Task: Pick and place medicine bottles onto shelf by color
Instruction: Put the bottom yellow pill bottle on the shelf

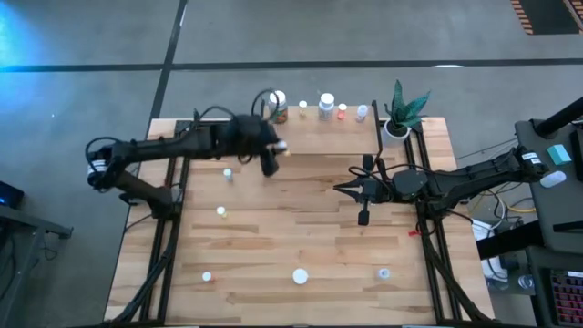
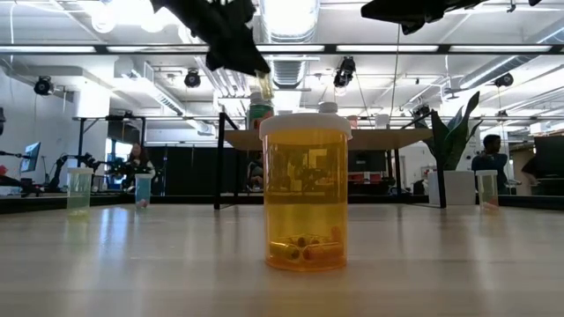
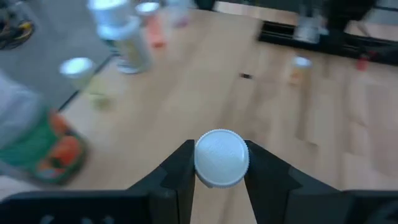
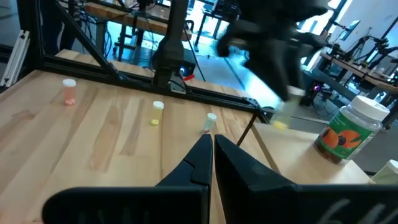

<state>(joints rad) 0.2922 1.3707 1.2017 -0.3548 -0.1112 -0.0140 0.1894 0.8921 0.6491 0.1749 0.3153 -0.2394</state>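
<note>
While the table [image 1: 301, 228] fills most of my overhead feed, I take the shelf [image 1: 319, 132] at its far edge as my reference for every position below. The shelf is a light-wood board on thin black legs; in the low view it stands behind the nearest bottle.

The left arm reaches over the table just in front of the shelf's left end. The left gripper [image 3: 221, 163] has its fingers pinching a white-capped bottle [image 3: 221, 158] by the cap, one finger on each side. In the overhead feed this bottle [image 1: 281, 147] hangs above the shelf's front edge.

The right arm lies in front of the shelf's right end, nearer me. The right gripper [image 4: 212, 144] has its fingers pressed together, with nothing between them.

A potted plant [image 1: 401, 114] stands at the shelf's right end.

On the shelf I see a large bottle with a green and orange label [image 1: 278, 107], a white bottle [image 1: 326, 104] and a smaller red one [image 1: 342, 112].

Well in front of the shelf, small bottles sit scattered on the table; the amber bottle [image 2: 304, 189] stands upright closest to the low camera, with capsules at its bottom.
</note>
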